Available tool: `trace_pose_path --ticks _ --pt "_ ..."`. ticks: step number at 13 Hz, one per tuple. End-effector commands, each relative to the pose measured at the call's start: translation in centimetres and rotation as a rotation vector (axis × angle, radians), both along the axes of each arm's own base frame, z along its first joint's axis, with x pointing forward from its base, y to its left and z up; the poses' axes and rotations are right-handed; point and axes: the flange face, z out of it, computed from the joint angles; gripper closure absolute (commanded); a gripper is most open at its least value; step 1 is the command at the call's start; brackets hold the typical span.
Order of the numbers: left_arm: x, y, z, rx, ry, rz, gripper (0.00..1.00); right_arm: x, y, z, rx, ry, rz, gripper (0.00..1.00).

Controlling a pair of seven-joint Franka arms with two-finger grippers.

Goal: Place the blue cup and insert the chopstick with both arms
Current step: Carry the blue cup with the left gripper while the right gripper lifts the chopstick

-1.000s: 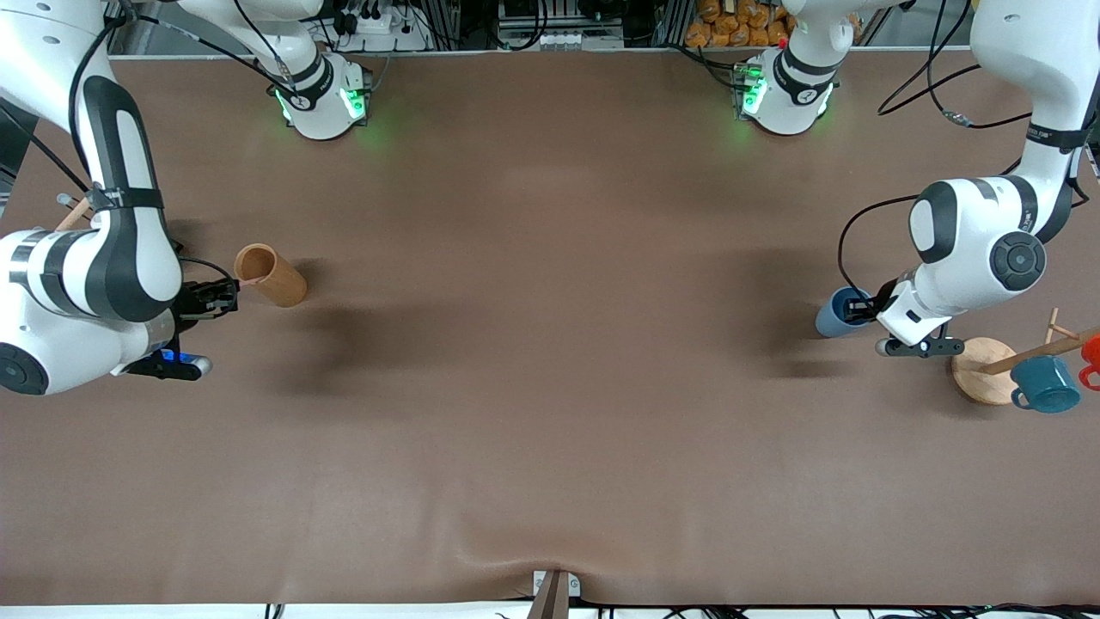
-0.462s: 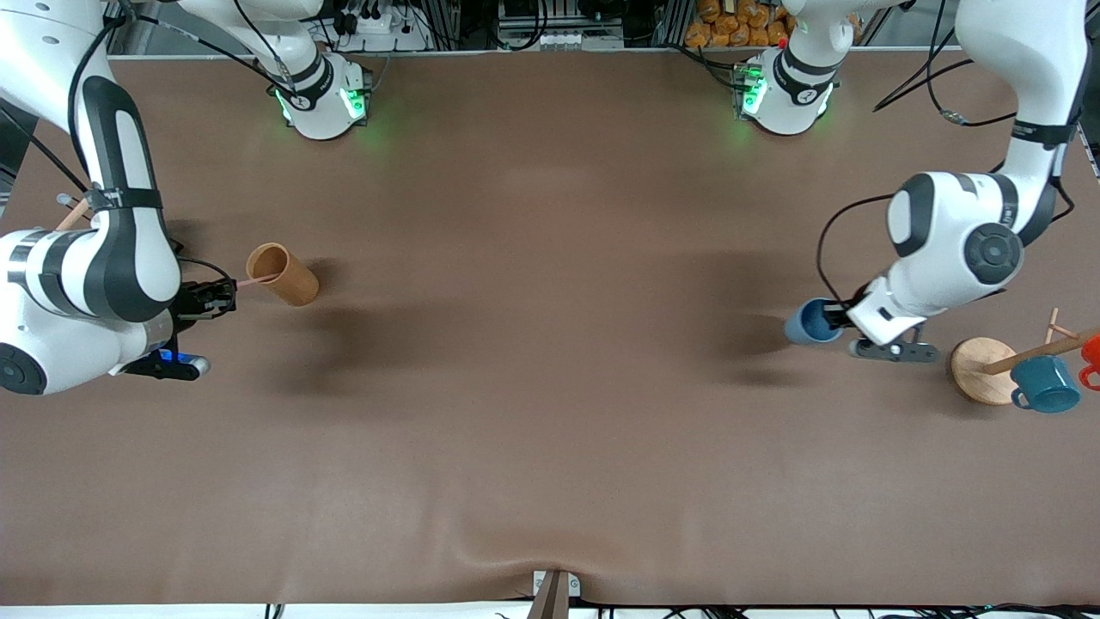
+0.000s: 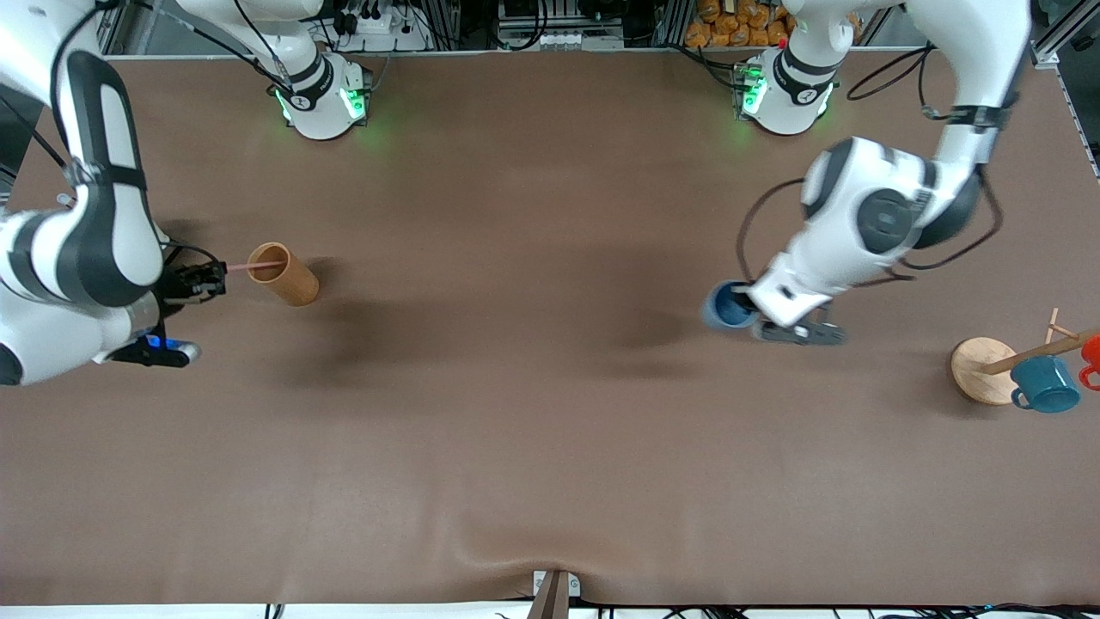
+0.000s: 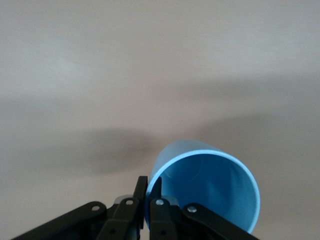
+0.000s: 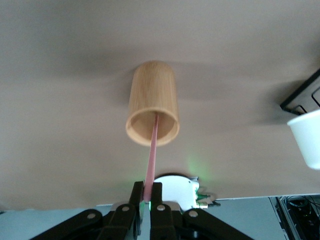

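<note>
My left gripper (image 3: 749, 307) is shut on the rim of the light-blue cup (image 3: 726, 306) and holds it in the air over the table, toward the left arm's end. In the left wrist view the cup (image 4: 210, 187) shows its blue inside, with one finger inside the rim and one outside (image 4: 149, 192). My right gripper (image 3: 215, 277) is shut on the thin pink chopstick (image 3: 243, 267). The stick's other end sits inside a brown cylindrical cup (image 3: 284, 273) at the right arm's end. The right wrist view shows the chopstick (image 5: 152, 150) running from my gripper (image 5: 148, 189) into that cup (image 5: 152, 105).
A round wooden rack base (image 3: 980, 370) with tan rods stands at the left arm's end of the table. A dark teal handled mug (image 3: 1043, 384) and a red item (image 3: 1091, 357) hang on it. A white cup (image 5: 306, 137) shows at the edge of the right wrist view.
My left arm has carried the blue cup away from the rack, toward the middle of the table. My right gripper has drawn back slightly with the chopstick, whose tip stays in the brown cup.
</note>
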Motion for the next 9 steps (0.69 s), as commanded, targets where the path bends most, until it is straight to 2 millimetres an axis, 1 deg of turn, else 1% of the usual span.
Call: trace_pose_path --ticks 1,2,3,4,5,6,7,9 --pt "-2.0 -8.0 0.0 0.001 0.024 0.062 1.00 -0.8 2.2 6.7 -0.005 -0.050 0.023 1.00" --pt "-3.3 -10.8 -0.6 0.004 0.040 0.096 1.00 -0.7 3.5 9.3 -0.006 -0.074 0.043 1.00" --pt "-3.9 -12.6 -1.5 0.003 0.058 0.146 1.00 -0.5 4.6 11.9 -0.015 -0.110 0.045 1.00" --pt "-4.5 -14.3 -2.6 -0.005 0.069 0.174 1.00 -0.3 5.8 13.8 -0.022 -0.153 0.040 1.00" --pt "-5.5 -16.4 -3.6 -0.024 0.067 0.181 1.00 -0.2 7.3 15.5 -0.025 -0.191 0.037 1.00" --pt "-6.3 -18.0 -4.4 -0.042 0.064 0.197 1.00 -0.2 8.4 16.7 -0.031 -0.219 0.030 1.00" --pt "-6.9 -19.1 -5.0 -0.057 0.062 0.227 1.00 -0.3 9.4 17.3 -0.037 -0.235 0.016 1.00" --pt "-8.4 -21.4 -6.1 -0.080 0.065 0.256 1.00 -0.2 11.8 17.4 -0.058 -0.260 -0.028 1.00"
